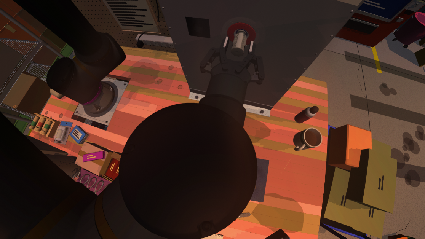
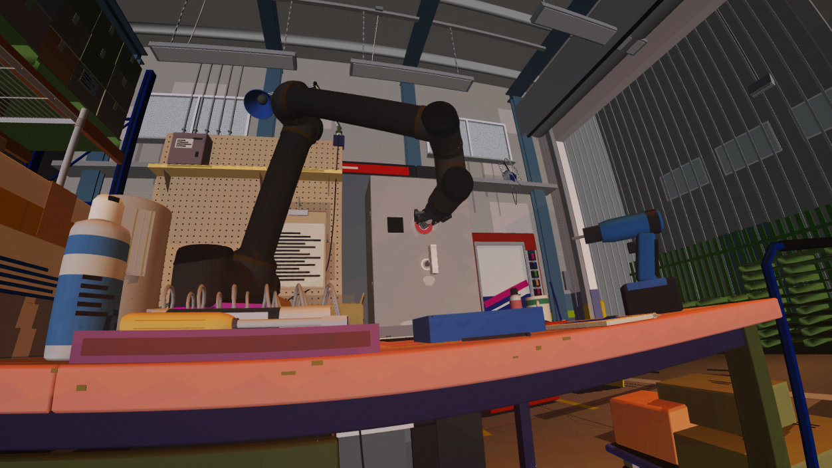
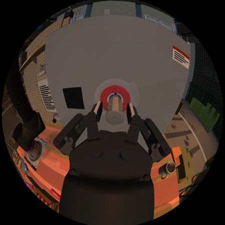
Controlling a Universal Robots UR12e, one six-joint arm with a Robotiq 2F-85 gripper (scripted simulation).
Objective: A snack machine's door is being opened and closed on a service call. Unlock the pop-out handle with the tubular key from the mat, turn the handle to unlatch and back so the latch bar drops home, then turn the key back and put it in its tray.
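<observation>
The grey mat [image 1: 261, 179] on the bench is mostly hidden behind my arm. The tubular key [image 3: 114, 110] is a pale ribbed cylinder. It sticks out of the lock in the red round plate [image 3: 114, 96] on the grey door [image 3: 117, 65]. My gripper [image 3: 114, 110] is open, with a finger on each side of the key, and holds nothing. The pale handle [image 2: 432, 258] sits lower on the door, upright, beside a small round fitting. The tray is out of sight.
The snack machine cabinet [image 2: 425, 244] stands at the back of the orange bench. A mug [image 1: 310, 138] and a dark bottle [image 1: 306, 114] stand on the bench to the right of the cabinet's foot. Boxes [image 1: 359, 172] sit past the bench's right edge. Small packs [image 1: 71, 133] lie at left.
</observation>
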